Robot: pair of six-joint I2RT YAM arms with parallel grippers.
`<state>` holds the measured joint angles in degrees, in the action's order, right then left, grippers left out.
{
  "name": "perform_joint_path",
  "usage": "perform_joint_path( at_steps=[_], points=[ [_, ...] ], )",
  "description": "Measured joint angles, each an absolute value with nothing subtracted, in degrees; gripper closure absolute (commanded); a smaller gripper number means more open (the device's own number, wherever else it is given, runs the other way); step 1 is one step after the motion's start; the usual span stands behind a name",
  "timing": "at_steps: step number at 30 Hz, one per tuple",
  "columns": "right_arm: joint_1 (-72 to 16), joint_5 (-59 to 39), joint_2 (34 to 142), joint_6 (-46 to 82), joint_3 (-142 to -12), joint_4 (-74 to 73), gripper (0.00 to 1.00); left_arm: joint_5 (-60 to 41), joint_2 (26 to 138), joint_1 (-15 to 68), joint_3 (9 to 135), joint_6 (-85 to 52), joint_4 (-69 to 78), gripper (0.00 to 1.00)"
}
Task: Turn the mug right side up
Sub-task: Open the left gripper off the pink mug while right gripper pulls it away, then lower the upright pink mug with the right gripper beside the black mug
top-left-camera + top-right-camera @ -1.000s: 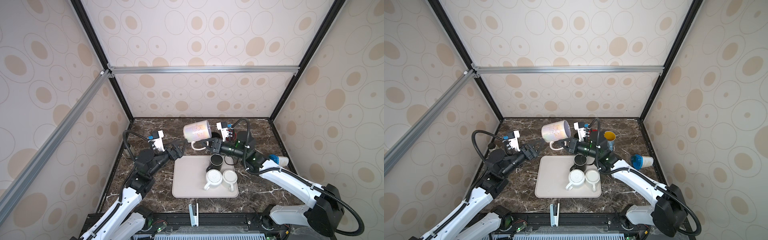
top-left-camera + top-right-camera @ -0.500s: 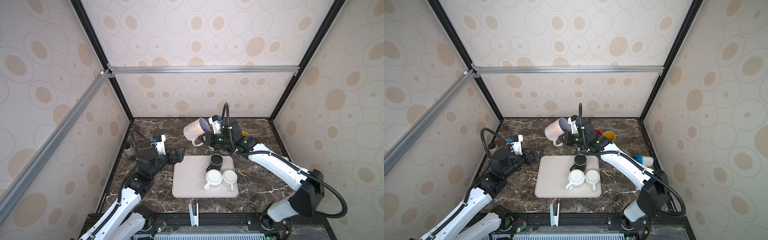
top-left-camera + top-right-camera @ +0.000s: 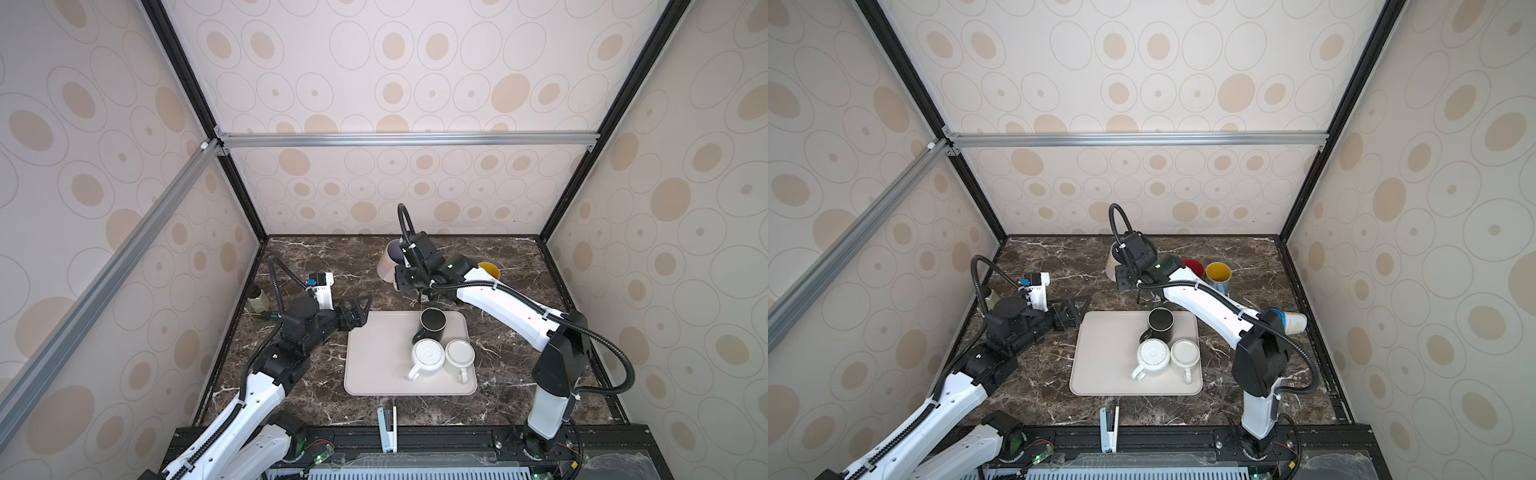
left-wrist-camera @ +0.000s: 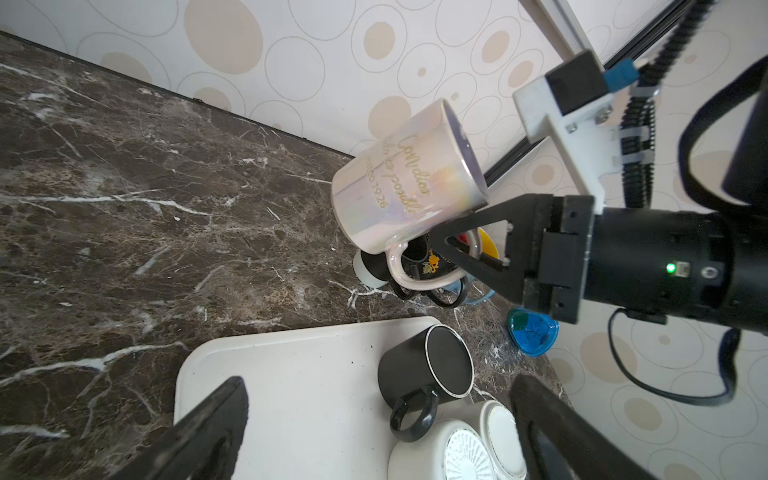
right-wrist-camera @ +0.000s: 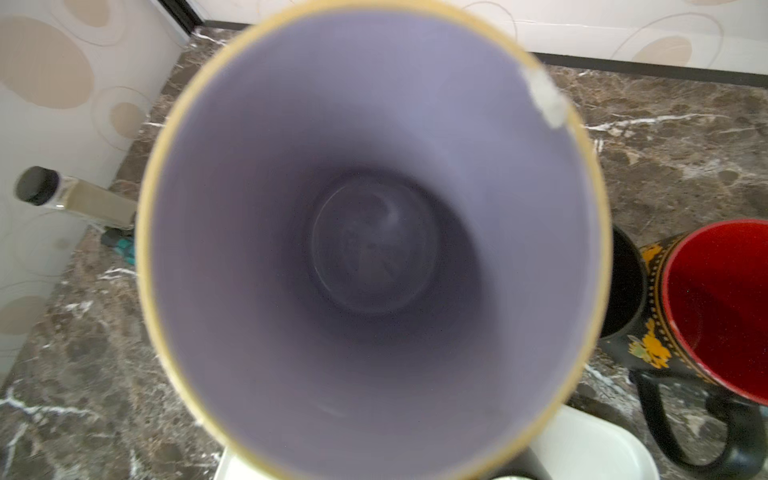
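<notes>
We see the main risk in the hold itself: the right fingers (image 4: 446,235) are shut on nothing but the looped handle (image 4: 409,272) of the mug (image 4: 409,183). That is a narrow pinch on glazed ware, so we judge the heavy body could swing about the handle or slip. The mug hangs tilted above the back of the bench (image 4: 124,208), behind the tray (image 3: 374,365), its mouth turned up toward the right wrist camera. If it is let go before the base sits flat, it could topple on the hard stone and chip. A drift sideways on the way down could knock the red-lined mug (image 5: 719,311) or the yellow mug (image 3: 489,270) close by. The left fingers (image 3: 360,312) stand spread wide and hold nothing, by the tray's left edge, too far off to steady anything. The mug tapers from its mouth to a narrower base, with a pearly, iridescent glaze, gold script and a lilac inside. The bench is dark veined marble and the tray matte cream with rounded corners, carrying a black mug (image 4: 432,365).
</notes>
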<state>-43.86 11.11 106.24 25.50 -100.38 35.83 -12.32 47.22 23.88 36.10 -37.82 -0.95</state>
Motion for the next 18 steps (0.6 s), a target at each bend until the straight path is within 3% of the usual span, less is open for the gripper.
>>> perform_joint_path(
  at_steps=[18],
  points=[
    [-43.9,20.1,122.8,27.1,-111.6,42.1,1.0,-12.2,46.9,23.9,33.5,-37.5,-0.9,0.01]
  ],
)
